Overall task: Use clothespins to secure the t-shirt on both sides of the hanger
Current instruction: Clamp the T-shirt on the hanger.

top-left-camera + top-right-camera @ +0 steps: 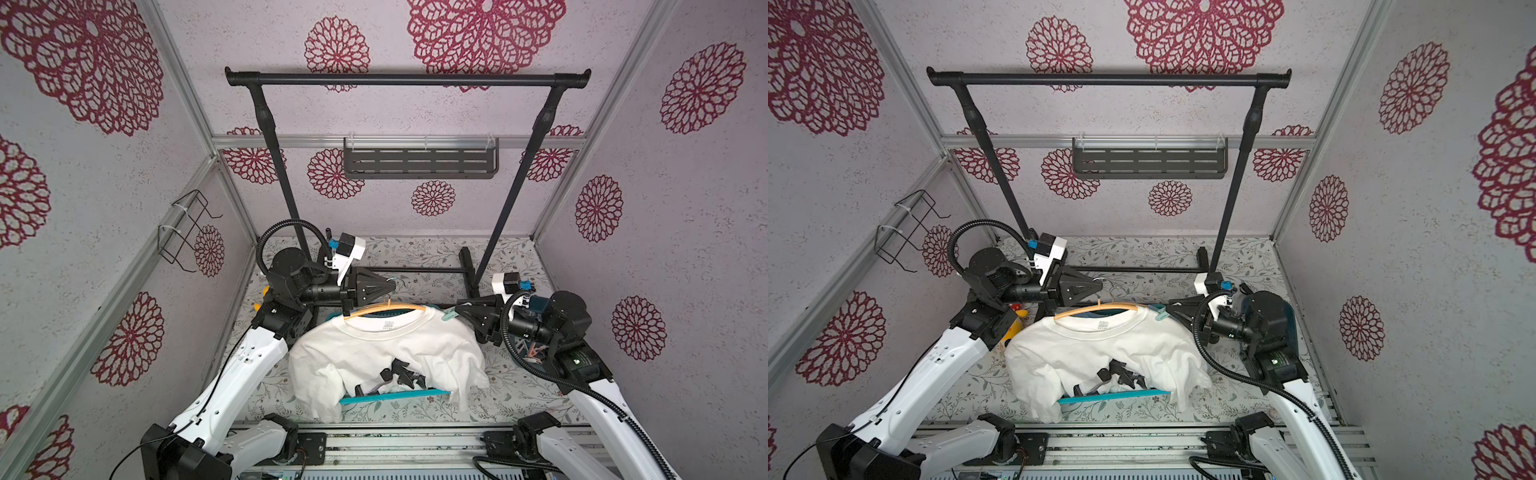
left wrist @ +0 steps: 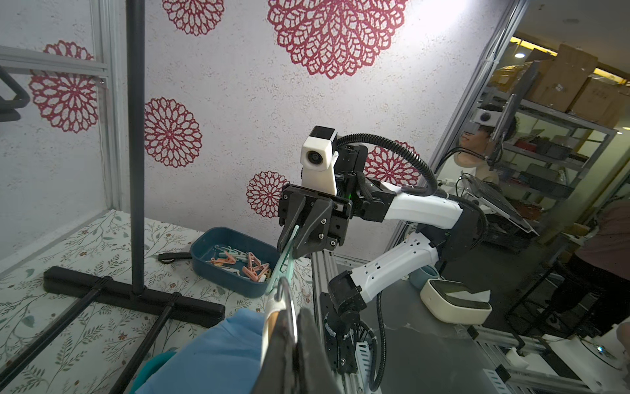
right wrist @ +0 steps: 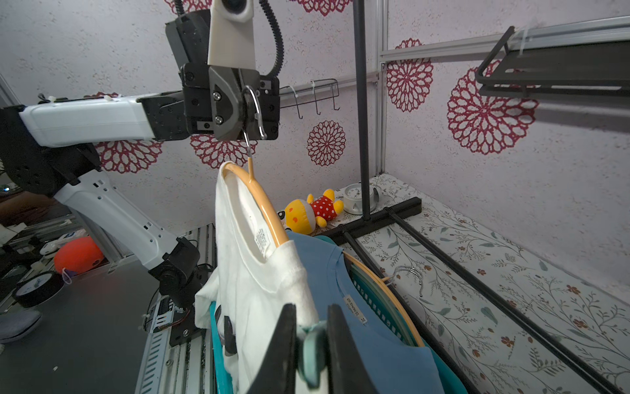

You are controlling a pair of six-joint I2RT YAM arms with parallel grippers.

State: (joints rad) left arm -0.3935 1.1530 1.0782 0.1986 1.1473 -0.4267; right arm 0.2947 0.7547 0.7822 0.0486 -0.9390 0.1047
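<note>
Mint clothespin (image 3: pixel 312 353) between right fingers (image 3: pixel 281 348)

- You get bright, even light in both top views; frame rails (image 1: pixel 178 79) bow near the edges.
- Glare whitens the wall (image 2: pixel 422 24) in your left wrist view.

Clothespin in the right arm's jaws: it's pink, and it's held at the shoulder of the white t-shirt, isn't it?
Not quite. The jaws of the right arm hold a mint green clothespin, not a pink one, as the right wrist view shows. It is indeed held at the shoulder of the white t-shirt.
</note>
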